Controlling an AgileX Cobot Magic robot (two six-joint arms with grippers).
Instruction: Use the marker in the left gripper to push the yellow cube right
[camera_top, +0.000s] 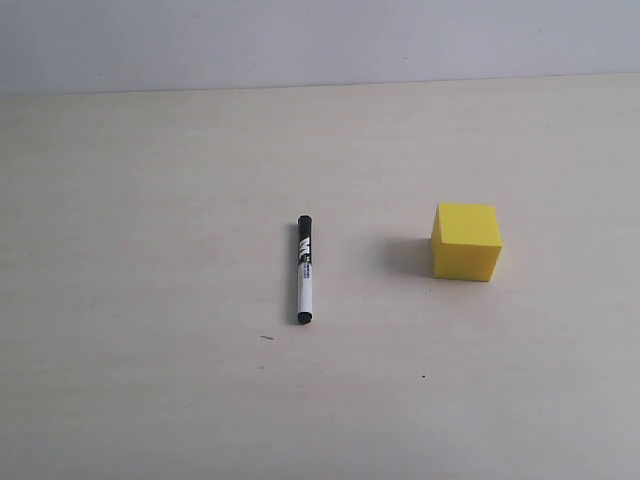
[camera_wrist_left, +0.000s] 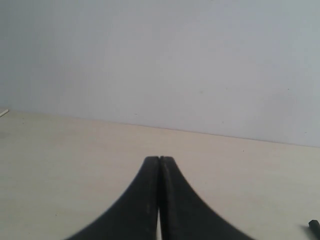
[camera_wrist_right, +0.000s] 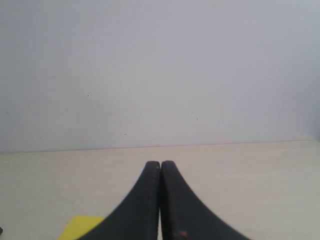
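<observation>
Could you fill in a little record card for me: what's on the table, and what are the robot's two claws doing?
table: pale, light wood look
marker: lying flat on the table, not held, left of the cube and apart from it
yellow cube: resting on the table, untouched
left gripper: shut, holding nothing
right gripper: shut, holding nothing
arms in exterior view: none visible

I see the marker lying flat on the pale table, pointing front to back, with the yellow cube resting well apart to its right.
</observation>
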